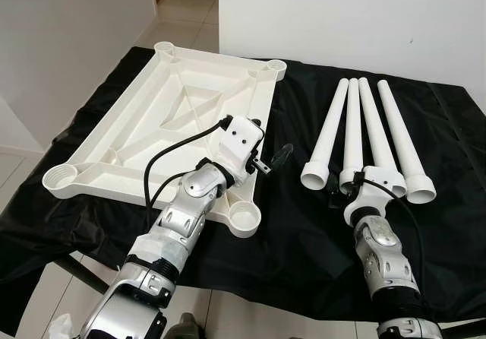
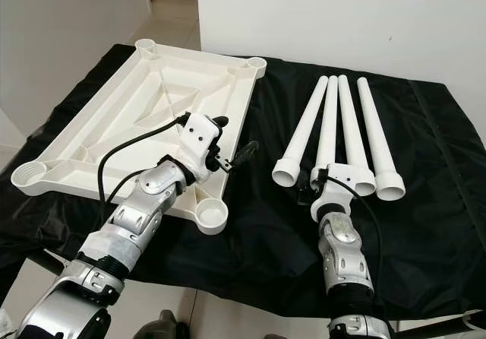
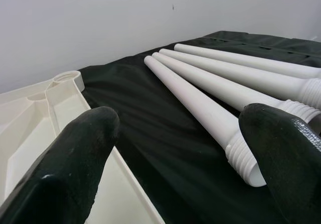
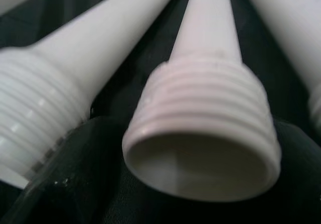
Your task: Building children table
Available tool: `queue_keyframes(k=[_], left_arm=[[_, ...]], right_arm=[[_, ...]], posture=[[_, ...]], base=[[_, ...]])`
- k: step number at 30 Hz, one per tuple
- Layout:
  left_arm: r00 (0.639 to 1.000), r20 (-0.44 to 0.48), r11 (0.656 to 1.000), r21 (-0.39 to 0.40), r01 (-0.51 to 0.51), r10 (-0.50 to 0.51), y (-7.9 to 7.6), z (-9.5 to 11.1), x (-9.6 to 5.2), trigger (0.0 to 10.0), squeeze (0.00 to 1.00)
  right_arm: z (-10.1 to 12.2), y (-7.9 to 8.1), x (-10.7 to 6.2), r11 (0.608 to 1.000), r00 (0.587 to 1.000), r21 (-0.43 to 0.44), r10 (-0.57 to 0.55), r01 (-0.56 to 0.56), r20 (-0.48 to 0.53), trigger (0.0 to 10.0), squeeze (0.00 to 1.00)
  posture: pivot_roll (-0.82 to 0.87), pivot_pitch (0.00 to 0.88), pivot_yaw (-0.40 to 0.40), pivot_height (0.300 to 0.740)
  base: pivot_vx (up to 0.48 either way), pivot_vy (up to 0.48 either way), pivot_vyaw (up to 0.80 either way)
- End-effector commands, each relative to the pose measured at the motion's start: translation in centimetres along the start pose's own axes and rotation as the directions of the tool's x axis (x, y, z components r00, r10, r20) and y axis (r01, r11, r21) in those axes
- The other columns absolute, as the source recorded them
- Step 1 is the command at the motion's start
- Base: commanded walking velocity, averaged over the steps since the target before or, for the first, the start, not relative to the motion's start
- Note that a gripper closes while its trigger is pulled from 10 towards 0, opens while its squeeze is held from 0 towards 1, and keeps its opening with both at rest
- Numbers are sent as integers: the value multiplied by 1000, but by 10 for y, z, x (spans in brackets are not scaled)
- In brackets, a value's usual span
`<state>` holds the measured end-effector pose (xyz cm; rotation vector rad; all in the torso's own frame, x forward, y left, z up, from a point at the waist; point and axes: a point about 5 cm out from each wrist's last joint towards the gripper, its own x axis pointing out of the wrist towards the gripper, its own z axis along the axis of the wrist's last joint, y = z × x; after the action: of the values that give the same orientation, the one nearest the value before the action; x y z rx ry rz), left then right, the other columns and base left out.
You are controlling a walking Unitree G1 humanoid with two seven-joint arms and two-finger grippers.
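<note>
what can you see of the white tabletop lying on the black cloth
The white tabletop looks like moulded plastic and lies upside down, ribbed underside up, on the left part of the black cloth. Diagonal ribs cross its recessed middle, and a round socket sits at each corner, all without legs. The left pincer hovers open past its right edge. The four legs lie apart from it.

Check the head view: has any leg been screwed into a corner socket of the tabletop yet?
No: all four legs lie side by side on the black cloth, apart from the upside-down tabletop.
</note>
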<state>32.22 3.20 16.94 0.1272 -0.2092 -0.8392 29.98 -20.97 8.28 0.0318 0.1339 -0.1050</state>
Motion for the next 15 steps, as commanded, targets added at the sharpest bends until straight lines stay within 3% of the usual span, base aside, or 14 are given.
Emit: queue_keyframes(k=[1,11,15], left_arm=[[1000,-1,1000,-5,4,-4,-2,0,-1,10000,0],[1000,-4,1000,2,17,-17,-3,1,-1,10000,0],[995,-13,996,3,94,-94,-10,2,-1,10000,0]], right_arm=[[-4,1,2,1000,1000,7,7,-6,-30,10000,0],[0,4,9,1000,1000,13,-6,6,7,10000,0],[3,3,15,1000,1000,-7,-16,16,15,10000,0]], posture=[[24,0,-21,740],[30,0,-16,740],[28,0,-11,740]], base=[[0,0,0],[0,0,0],[0,0,0]])
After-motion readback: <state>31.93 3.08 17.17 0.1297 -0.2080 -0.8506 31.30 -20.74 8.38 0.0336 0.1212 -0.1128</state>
